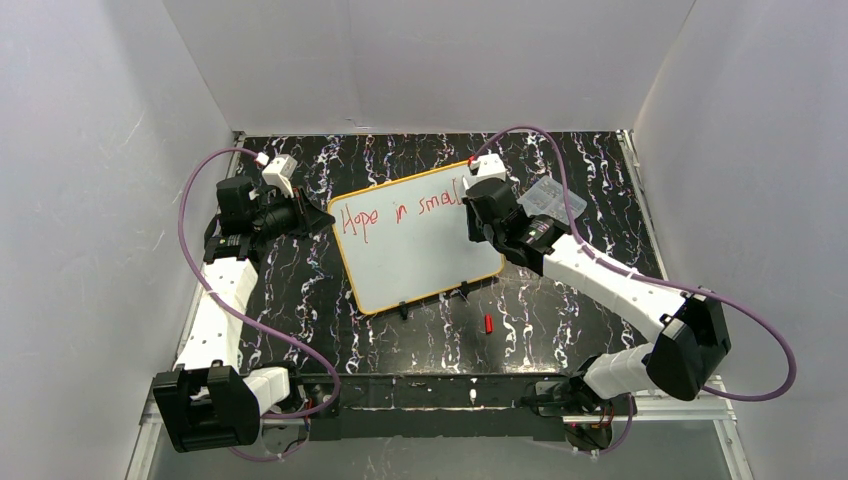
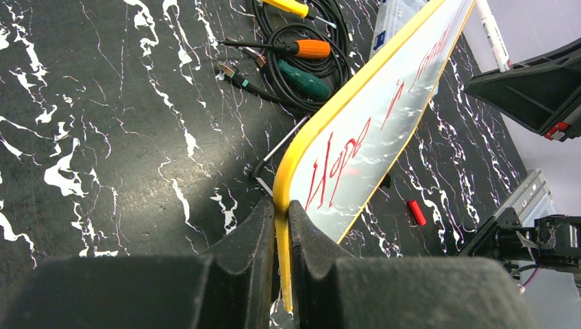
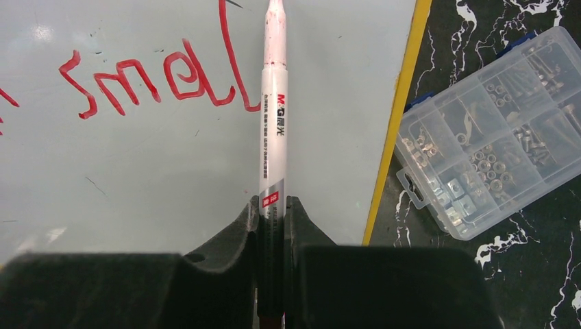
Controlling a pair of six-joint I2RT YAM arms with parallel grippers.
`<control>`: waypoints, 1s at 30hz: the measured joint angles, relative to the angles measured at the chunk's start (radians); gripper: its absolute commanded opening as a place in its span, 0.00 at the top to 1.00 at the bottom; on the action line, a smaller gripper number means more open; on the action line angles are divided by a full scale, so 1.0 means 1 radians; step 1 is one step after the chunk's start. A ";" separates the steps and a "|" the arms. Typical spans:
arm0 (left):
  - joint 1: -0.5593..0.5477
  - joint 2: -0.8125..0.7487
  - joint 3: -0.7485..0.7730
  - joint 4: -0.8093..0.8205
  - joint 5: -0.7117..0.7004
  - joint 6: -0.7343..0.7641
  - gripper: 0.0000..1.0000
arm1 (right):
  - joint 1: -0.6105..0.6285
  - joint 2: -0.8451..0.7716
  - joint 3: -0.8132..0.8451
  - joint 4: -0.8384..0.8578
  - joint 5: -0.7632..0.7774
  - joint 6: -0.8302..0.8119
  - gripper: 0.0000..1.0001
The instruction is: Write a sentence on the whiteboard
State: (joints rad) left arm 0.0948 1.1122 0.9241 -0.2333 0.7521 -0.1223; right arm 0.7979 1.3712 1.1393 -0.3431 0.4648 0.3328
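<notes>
We judge the task about half done: the sentence (image 1: 398, 215) on the whiteboard (image 1: 425, 262) reads "Hope in smal" along its top; the rest is outstanding. The left pincer (image 2: 281, 205) is clamped on the whiteboard's left rim. The right pincer (image 3: 273, 209) is closed around a marker (image 3: 274, 116), tip near the whiteboard's right rim, so that line has little room; the lower half is bare. A parts box (image 3: 490, 133) lies on the desk (image 1: 290, 300) just beyond that rim.

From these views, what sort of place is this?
Probably a robot test cell in a lab: plain white walls enclose a marbled black table, with a clear parts box and screwdrivers lying near the whiteboard.
</notes>
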 measured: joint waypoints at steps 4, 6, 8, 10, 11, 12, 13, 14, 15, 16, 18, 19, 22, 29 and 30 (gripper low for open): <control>0.000 0.000 0.000 0.000 0.000 0.000 1.00 | 0.000 0.000 -0.003 0.001 -0.008 0.004 0.99; 0.000 0.000 0.000 0.000 0.000 0.000 1.00 | 0.000 0.000 -0.011 0.001 -0.016 0.008 0.99; 0.000 0.000 0.000 0.000 0.000 0.000 1.00 | 0.000 -0.003 -0.027 0.001 -0.024 0.014 0.99; 0.000 0.000 0.000 0.000 0.000 0.000 1.00 | 0.000 -0.010 -0.050 -0.003 -0.032 0.027 0.99; 0.000 0.000 0.000 0.000 0.000 0.000 1.00 | 0.000 -0.014 -0.058 -0.004 -0.036 0.032 0.99; 0.000 0.000 0.000 0.000 0.000 0.000 1.00 | 0.000 -0.018 -0.065 -0.007 -0.042 0.038 0.99; 0.000 0.000 0.000 0.000 0.000 0.000 1.00 | 0.000 -0.023 -0.072 -0.007 -0.047 0.044 0.99; 0.000 0.000 0.000 0.000 0.000 0.000 1.00 | 0.000 -0.027 -0.078 -0.008 -0.051 0.051 0.99; 0.000 0.000 0.000 0.000 0.000 0.000 1.00 | 0.000 -0.031 -0.084 -0.006 -0.055 0.056 0.99; 0.000 0.000 0.000 0.000 0.000 0.000 1.00 | 0.000 -0.037 -0.090 -0.006 -0.060 0.060 0.99; 0.000 0.000 0.000 0.000 0.000 0.000 1.00 | 0.000 -0.047 -0.105 -0.008 -0.070 0.068 0.99; 0.000 0.000 0.000 0.000 0.000 0.000 1.00 | 0.000 -0.049 -0.110 -0.011 -0.075 0.073 0.99; 0.000 0.000 0.000 0.000 0.000 0.000 1.00 | 0.000 -0.052 -0.121 -0.016 -0.083 0.085 0.99; 0.000 0.000 0.000 0.000 0.000 0.000 1.00 | 0.000 -0.063 -0.137 -0.026 -0.086 0.101 0.99; 0.000 0.000 0.000 0.000 0.000 0.000 1.00 | 0.000 -0.063 -0.137 -0.027 -0.085 0.102 0.99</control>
State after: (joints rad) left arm 0.0948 1.1122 0.9241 -0.2333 0.7521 -0.1223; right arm 0.7979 1.3079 1.0023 -0.3698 0.3794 0.4351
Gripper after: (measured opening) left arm 0.087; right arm 0.179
